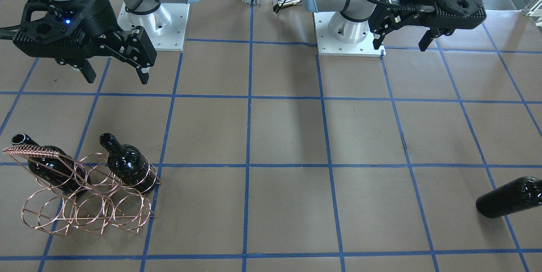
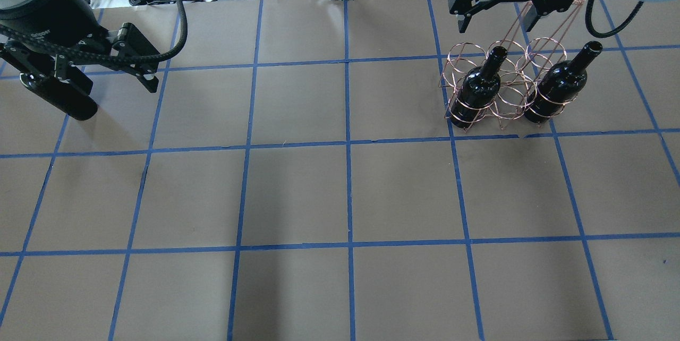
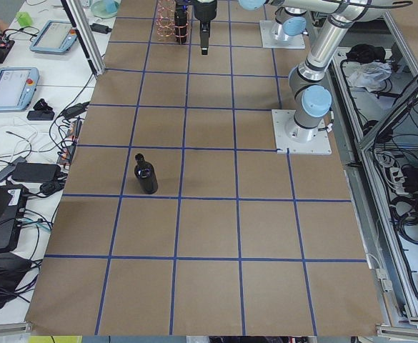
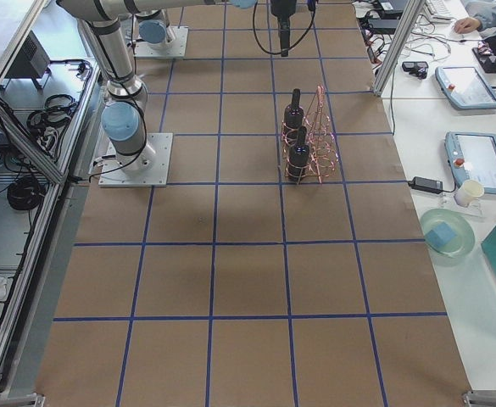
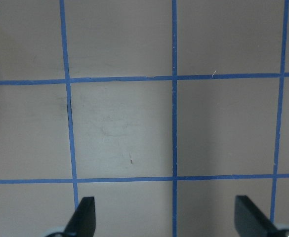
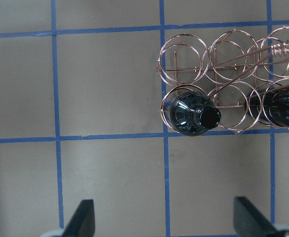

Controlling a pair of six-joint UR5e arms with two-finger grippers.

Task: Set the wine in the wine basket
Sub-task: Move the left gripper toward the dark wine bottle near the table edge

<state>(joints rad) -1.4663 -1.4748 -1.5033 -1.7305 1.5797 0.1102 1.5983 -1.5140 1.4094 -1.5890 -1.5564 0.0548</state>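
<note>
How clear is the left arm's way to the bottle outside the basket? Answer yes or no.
Probably yes: the lone bottle stands apart on the table, and the left hand hangs open and empty.

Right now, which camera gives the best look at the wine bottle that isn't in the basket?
Exterior left: the loose wine bottle stands there whole, upright and unobstructed. The front-facing view cuts it off at the frame edge; overhead, the left gripper hides part of it. I can't make it out in the remaining views.
</note>
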